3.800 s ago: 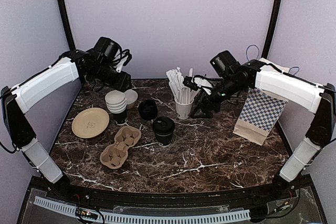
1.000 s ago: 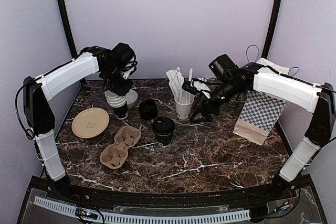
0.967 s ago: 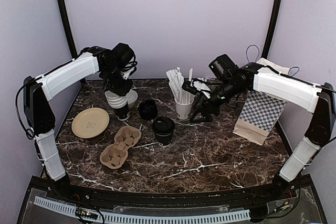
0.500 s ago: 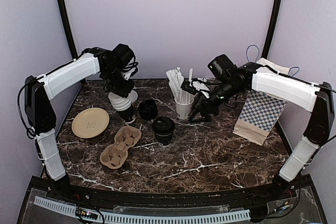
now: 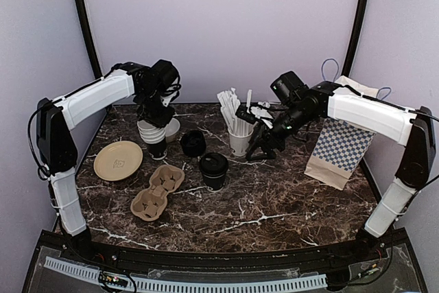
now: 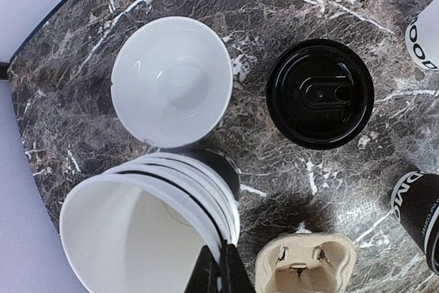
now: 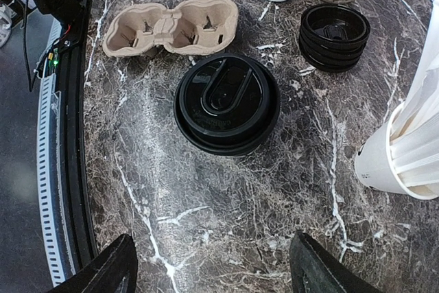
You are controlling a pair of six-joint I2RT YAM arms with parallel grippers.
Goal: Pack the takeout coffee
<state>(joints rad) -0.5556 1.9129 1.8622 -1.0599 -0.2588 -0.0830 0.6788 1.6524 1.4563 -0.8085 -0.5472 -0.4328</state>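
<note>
The takeout coffee [image 5: 214,169], a black cup under a black lid [image 7: 226,101], stands upright mid-table; its side shows at the left wrist view's right edge [image 6: 417,212]. My right gripper [image 5: 265,147] hovers behind and to the right of it, beside the white straw cup [image 5: 240,141]. Its jaws [image 7: 214,269] stand wide open with only bare marble between them. My left gripper [image 5: 157,116] is over the stack of lidless, mostly white cups [image 5: 152,135] at the back left. It [image 6: 221,270] is shut on the white rim of the stack's top cup [image 6: 137,231].
A cardboard cup carrier [image 5: 158,191] lies in front of the cup stack, a tan plate [image 5: 118,160] to its left. A white bowl [image 6: 171,80] and a low stack of black lids [image 5: 193,143] sit behind the coffee. A checkered paper bag [image 5: 341,150] stands at the right.
The left gripper came down from the back onto the cup stack and pinched its top rim. In the last second the stack shifted right, then back left. The right arm barely moved.
</note>
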